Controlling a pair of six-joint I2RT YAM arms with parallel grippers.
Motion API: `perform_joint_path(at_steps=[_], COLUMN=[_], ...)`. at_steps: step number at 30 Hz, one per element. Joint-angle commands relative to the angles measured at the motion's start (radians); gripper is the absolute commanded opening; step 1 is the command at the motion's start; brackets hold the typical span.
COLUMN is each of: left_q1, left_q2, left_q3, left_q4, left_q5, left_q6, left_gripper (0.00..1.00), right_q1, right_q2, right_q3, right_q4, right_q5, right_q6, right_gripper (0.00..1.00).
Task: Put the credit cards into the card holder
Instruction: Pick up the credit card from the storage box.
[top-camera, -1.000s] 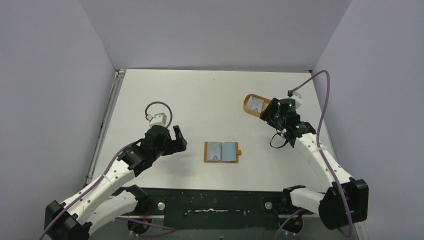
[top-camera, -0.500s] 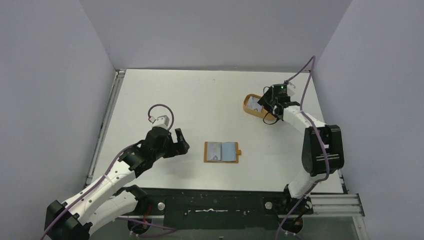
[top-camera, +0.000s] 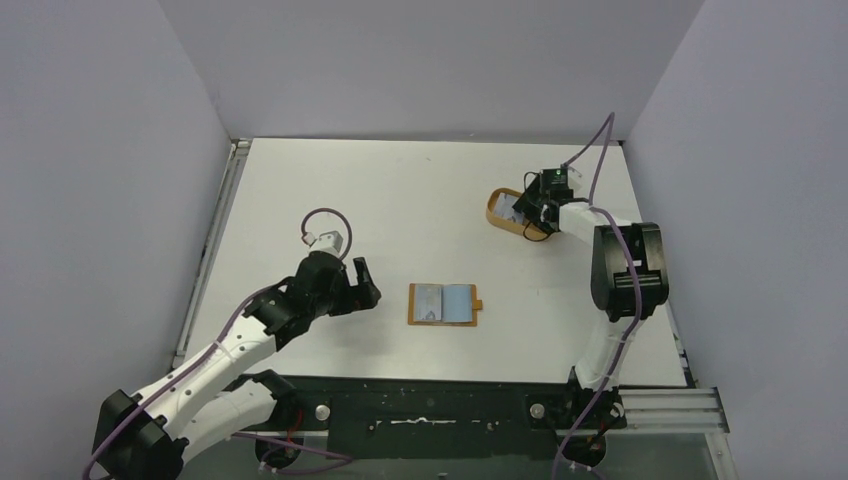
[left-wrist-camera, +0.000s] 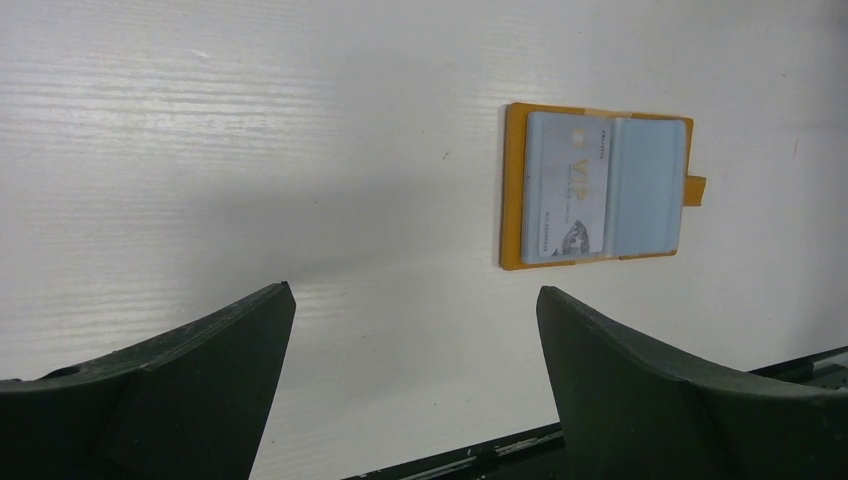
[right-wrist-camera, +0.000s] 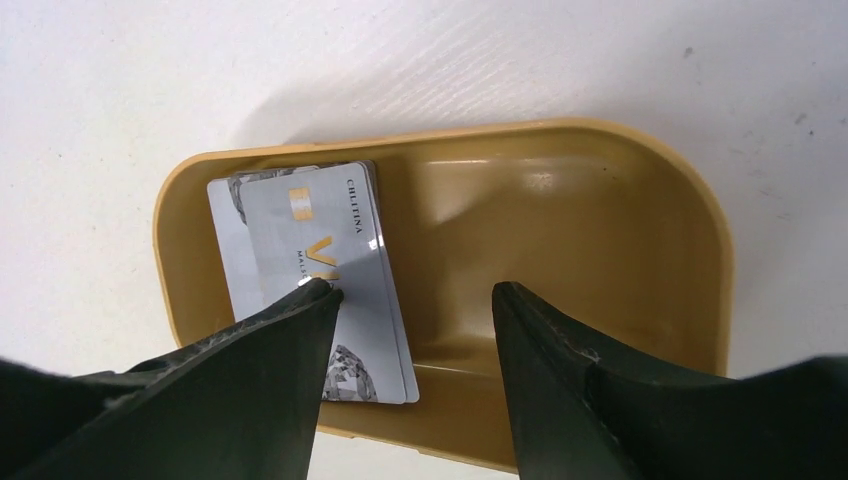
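The card holder lies open on the table, orange-tan with a grey-blue inside. One VIP card sits in its left half. More credit cards lie stacked at the left end of an orange tray. My right gripper hangs open over that tray, its left fingertip touching the top card. Left of the card holder, my left gripper stands wide open with nothing in it, a short way off.
The tray's right half holds nothing. Grey walls close in the white table at the back and on both sides. A black rail runs along the near edge, below the card holder.
My right arm has stretched out towards the back, bringing its gripper down over the tray's cards. The left gripper has edged slightly towards the card holder.
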Motion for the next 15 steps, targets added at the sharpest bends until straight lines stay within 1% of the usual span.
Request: perform_joint_path(at_steps=[1,3,7,12,15], left_q1=[0.005,0.005,0.005,0.005,0.006], left_q2=[0.009,0.017,0.027,0.036,0.039], left_q3=[0.023,0.024,0.027,0.028,0.027], left_q4=[0.063,0.063,0.069,0.071,0.072], left_q5=[0.019,0.019,0.022,0.022,0.023], left_q6=[0.006,0.007,0.010,0.012,0.011], left_gripper=[0.91,0.91,0.91,0.90,0.90], right_q1=[0.003,0.004,0.004,-0.004,-0.012], right_q2=[0.009,0.019,0.021,0.011,-0.003], right_q3=[0.057,0.056,0.039,0.015,-0.002], right_q4=[0.057,0.057,0.067,0.072,0.084], right_q5=[-0.001,-0.033,-0.035,-0.026,-0.027], right_q6=[-0.010,-0.003,0.006,0.010,0.016], right_gripper=[0.59,0.57,0.52,0.43,0.40])
